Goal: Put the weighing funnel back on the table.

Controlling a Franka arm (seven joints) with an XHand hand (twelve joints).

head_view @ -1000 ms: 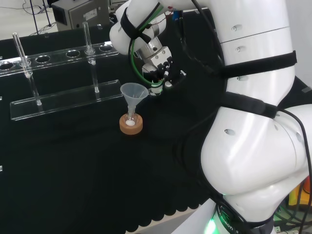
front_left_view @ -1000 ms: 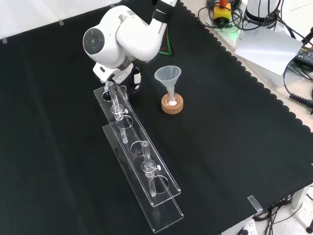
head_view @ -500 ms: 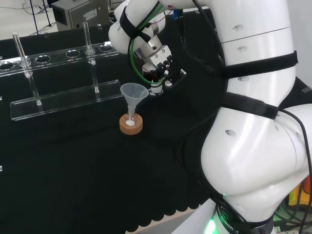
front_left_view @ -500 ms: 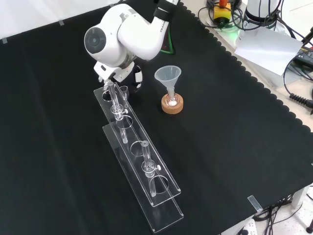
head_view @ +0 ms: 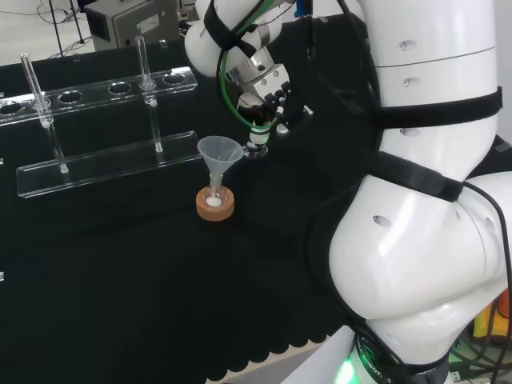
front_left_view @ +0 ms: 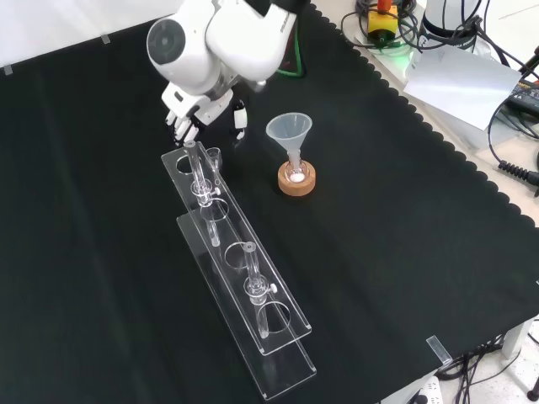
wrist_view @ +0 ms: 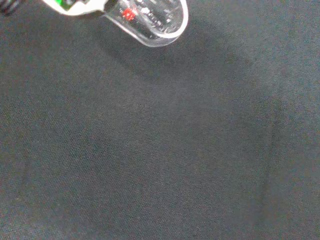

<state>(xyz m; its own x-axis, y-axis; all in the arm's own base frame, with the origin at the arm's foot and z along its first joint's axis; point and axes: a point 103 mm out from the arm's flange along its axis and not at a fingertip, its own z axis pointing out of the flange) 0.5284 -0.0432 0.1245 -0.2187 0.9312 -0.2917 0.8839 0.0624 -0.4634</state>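
Wrist view: the weighing funnel (wrist_view: 152, 22), held by the hand (wrist_view: 82, 7), is cut off by the picture's edge, its stem unseen; the hand beside it is blurred. Front view: the arm's white link (front_left_view: 232, 42) hides the palm. Head view: the clear rack (head_view: 92, 94) by the worktop's (head_view: 120, 280) far edge runs out of the picture at left.

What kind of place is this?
Probably a science lab with a robot: a funnel in a small flask on a cork ring, glass tubes in a clear rack, and a white robot arm over the black cloth.
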